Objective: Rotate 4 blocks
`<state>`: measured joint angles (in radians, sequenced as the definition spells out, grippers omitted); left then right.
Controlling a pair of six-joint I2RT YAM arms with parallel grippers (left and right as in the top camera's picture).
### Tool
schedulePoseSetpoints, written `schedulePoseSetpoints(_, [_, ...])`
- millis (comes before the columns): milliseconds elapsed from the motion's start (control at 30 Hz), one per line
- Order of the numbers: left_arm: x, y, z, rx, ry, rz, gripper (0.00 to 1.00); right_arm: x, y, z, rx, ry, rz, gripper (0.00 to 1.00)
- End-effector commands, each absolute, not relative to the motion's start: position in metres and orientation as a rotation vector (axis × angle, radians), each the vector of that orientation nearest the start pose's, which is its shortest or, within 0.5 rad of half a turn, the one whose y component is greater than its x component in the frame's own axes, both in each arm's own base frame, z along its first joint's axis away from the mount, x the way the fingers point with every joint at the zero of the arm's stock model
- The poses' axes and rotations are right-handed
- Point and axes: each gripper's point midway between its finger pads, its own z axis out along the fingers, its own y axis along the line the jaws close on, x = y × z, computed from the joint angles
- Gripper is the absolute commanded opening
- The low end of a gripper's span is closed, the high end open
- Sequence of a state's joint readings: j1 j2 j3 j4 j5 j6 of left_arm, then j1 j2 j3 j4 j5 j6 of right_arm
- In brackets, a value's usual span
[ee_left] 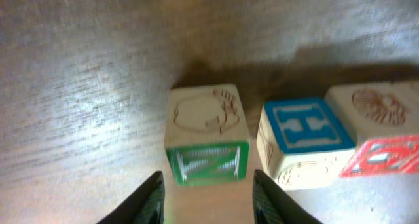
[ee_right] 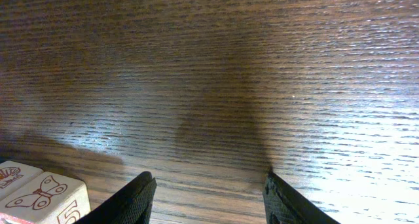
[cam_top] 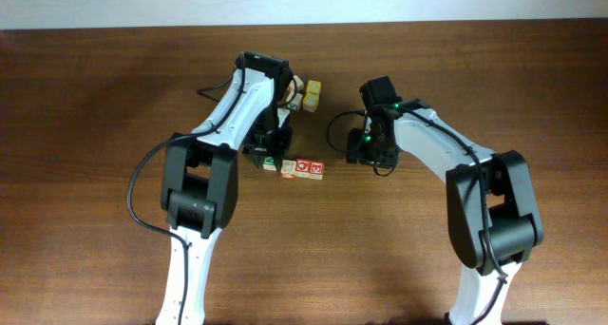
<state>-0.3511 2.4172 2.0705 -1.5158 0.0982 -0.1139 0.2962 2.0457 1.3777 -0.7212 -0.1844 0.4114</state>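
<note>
**Operator:** What are we failing to read?

**Inspector:** We are losing part of the far cluster of cubes (cam_top: 296,99) beyond the green-lettered block (ee_left: 208,142). The left arm (cam_top: 233,102) is covering it, and two yellow-faced cubes are showing clearly. In the left wrist view the red-faced block (ee_left: 386,135) is running off the frame edge and its print is blurring. In the right wrist view two pale blocks (ee_right: 39,196) are being cut off at the lower corner. There we are making out only a butterfly outline and a red 5.

**Operator:** What are we recording for the surface?

**Inspector:** We are seeing a dark brown wood-grain table (cam_top: 95,125), with glare lying on it in both wrist views. A pale strip (cam_top: 95,2) is bordering its far edge.

**Operator:** And the blocks and tools?

**Inspector:** The green-lettered block is standing at the left end of the row of blocks (cam_top: 302,167). It is pale wood with an engraved outline on one face. On its green-bordered face we cannot tell N from Z. Just beside it a blue H block (ee_left: 301,135) is sitting, then the red-faced block. The left gripper (ee_left: 208,201) is holding its jaws slightly wider than the green-lettered block, one finger by each near corner, gripping nothing. The right gripper (ee_right: 213,198) is hovering well apart from the green-lettered block, with its jaws spread over bare wood and holding nothing.
</note>
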Motion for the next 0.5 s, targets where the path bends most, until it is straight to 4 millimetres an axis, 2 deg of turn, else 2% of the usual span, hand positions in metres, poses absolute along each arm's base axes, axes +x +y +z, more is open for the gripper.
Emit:
schedulePoseSetpoints(0, [0.369, -0.154, 0.033, 0.466, 3.427, -0.079, 0.44, 0.373, 0.146, -0.014, 0.146, 3.065, 0.303, 0.55])
schedulePoseSetpoints(100, [0.369, -0.152, 0.034, 0.482, 3.426, -0.071, 0.41, 0.373, 0.146, -0.014, 0.146, 3.065, 0.303, 0.54])
schedulePoseSetpoints(167, [0.376, -0.144, 0.033, 0.479, 3.401, -0.005, 0.38, 0.373, 0.146, -0.014, 0.147, 3.065, 0.302, 0.55])
schedulePoseSetpoints(233, [0.387, -0.136, 0.031, 0.433, 3.373, 0.030, 0.31, 0.373, 0.146, -0.014, 0.147, 3.065, 0.302, 0.55])
schedulePoseSetpoints(333, [0.402, -0.128, 0.031, 0.336, 3.339, -0.017, 0.15, 0.373, 0.146, -0.014, 0.147, 3.065, 0.302, 0.55])
schedulePoseSetpoints(467, [0.414, -0.128, 0.029, 0.312, 3.295, -0.051, 0.07, 0.373, 0.146, -0.014, 0.146, 3.065, 0.302, 0.55])
